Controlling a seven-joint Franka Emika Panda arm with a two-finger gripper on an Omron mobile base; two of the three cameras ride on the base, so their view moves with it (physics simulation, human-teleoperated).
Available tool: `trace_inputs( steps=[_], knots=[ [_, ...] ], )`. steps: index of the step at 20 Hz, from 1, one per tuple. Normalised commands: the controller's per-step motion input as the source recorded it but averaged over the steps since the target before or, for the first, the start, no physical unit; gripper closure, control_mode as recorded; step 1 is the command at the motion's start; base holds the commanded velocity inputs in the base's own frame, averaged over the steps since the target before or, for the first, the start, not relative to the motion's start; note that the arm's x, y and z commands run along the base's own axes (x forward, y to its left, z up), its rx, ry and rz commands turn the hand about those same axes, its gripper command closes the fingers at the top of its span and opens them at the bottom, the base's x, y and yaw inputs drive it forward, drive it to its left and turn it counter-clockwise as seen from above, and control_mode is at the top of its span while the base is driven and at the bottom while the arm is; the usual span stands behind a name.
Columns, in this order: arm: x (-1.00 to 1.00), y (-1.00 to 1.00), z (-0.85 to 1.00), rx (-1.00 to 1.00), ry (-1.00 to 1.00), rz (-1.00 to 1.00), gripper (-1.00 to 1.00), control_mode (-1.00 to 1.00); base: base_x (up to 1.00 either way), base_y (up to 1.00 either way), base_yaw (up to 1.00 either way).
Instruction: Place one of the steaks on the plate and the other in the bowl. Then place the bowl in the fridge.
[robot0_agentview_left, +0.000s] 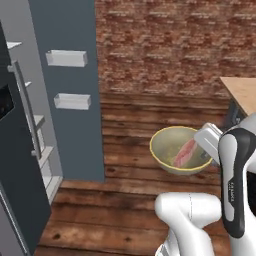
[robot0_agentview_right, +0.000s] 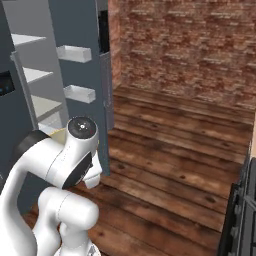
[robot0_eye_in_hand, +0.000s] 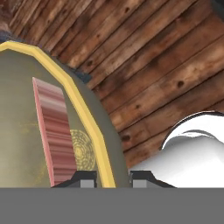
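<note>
The fridge (robot0_agentview_left: 70, 90) stands open at nine o'clock in the left base view, its slate door showing its broad inner face with two pale door bins, white shelves visible behind it. Bare wooden floor stretches from the door to the brick wall at twelve o'clock, with a counter corner (robot0_agentview_left: 242, 92) at two o'clock. The bowl (robot0_agentview_left: 172, 150) hangs above that floor, well apart from the door, one steak (robot0_agentview_left: 185, 152) lying inside. The arm bends up from five o'clock, elbow high, and the gripper (robot0_eye_in_hand: 113, 178) pinches the bowl's yellow rim narrowly, one fingertip inside, one outside.
</note>
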Motion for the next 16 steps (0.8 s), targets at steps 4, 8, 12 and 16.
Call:
trace_inputs(
  steps=[4, 8, 12, 16],
  knots=[
    [0.0, 0.0, 0.0, 0.0, 0.0, 0.0, 1.0, 1.0, 0.39, -0.01, 0.41],
    [0.0, 0.0, 0.0, 0.0, 0.0, 0.0, 1.0, 1.0, 0.36, -0.15, 0.42],
    [0.0, 0.0, 0.0, 0.0, 0.0, 0.0, 1.0, 1.0, 0.38, -0.22, 0.41],
    [0.0, 0.0, 0.0, 0.0, 0.0, 0.0, 1.0, 1.0, 0.35, -0.31, 0.39]
  ],
)
